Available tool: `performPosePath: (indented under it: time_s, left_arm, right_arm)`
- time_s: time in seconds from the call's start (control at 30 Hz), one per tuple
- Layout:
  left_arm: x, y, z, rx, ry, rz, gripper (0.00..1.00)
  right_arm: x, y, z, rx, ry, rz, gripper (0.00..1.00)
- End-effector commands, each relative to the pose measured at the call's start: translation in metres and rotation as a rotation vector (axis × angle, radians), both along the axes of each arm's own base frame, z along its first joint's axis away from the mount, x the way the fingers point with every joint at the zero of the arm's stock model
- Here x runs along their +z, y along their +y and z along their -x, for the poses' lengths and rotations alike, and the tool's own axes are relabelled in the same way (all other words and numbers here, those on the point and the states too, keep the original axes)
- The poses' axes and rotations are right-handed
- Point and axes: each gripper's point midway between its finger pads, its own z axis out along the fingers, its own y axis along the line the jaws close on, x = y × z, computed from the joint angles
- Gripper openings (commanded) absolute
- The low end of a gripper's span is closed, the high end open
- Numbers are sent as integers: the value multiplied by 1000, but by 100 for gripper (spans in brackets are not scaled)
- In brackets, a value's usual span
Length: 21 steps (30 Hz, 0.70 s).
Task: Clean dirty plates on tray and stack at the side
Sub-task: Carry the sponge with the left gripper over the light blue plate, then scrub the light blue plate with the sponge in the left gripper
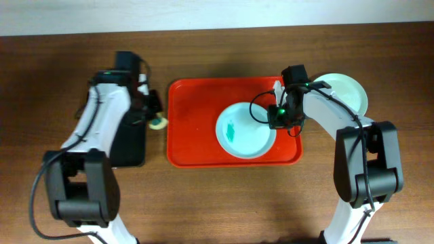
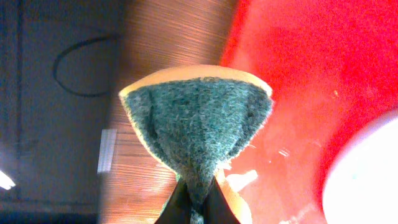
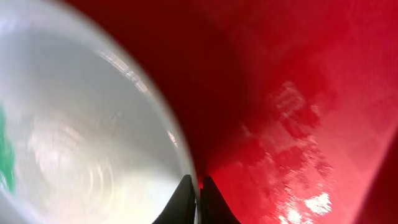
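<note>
A pale mint plate [image 1: 244, 132] with a teal smear lies in the right half of the red tray [image 1: 193, 122]. My right gripper [image 1: 279, 115] is shut on its right rim; the right wrist view shows the fingers [image 3: 198, 190] pinching the plate's edge [image 3: 74, 124] over the tray floor [image 3: 298, 93]. Another plate [image 1: 346, 91] lies on the table right of the tray; I cannot tell if more lie under it. My left gripper [image 1: 154, 116] is shut on a green and yellow sponge [image 2: 199, 118], just left of the tray's left rim [image 2: 298, 74].
A black tray [image 1: 129, 142] lies on the table under the left arm, left of the red tray. The wooden table runs to a pale wall along the far edge.
</note>
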Motion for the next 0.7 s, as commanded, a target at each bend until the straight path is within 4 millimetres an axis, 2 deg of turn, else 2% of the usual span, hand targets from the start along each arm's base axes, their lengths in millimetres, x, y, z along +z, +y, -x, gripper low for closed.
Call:
performPosePath:
  time_s: [0.0, 0.03, 0.17, 0.33, 0.43, 0.53, 0.67]
  left_arm:
    - [12, -47, 6, -127, -38, 17, 0]
    - [12, -71, 11, -144, -38, 27, 0]
    - [15, -111, 12, -178, -80, 54, 0]
    - [18, -148, 14, -223, -128, 84, 0]
    - [12, -160, 14, -223, -134, 76, 0]
    - [0, -158, 13, -196, -118, 41, 0]
    - [-14, -152, 11, -183, -89, 30, 0]
  right_arm:
    - [-4, 16, 1, -61, 14, -50, 4]
    - [-8, 27, 1, -69, 1, -59, 4]
    - [-12, 49, 2, -57, -23, -76, 4]
    - [-8, 77, -1, -68, -54, -110, 4]
    - [-6, 91, -2, -47, -77, -123, 4]
    - [-4, 98, -3, -42, -89, -132, 4]
    - [-4, 99, -4, -67, -84, -140, 4]
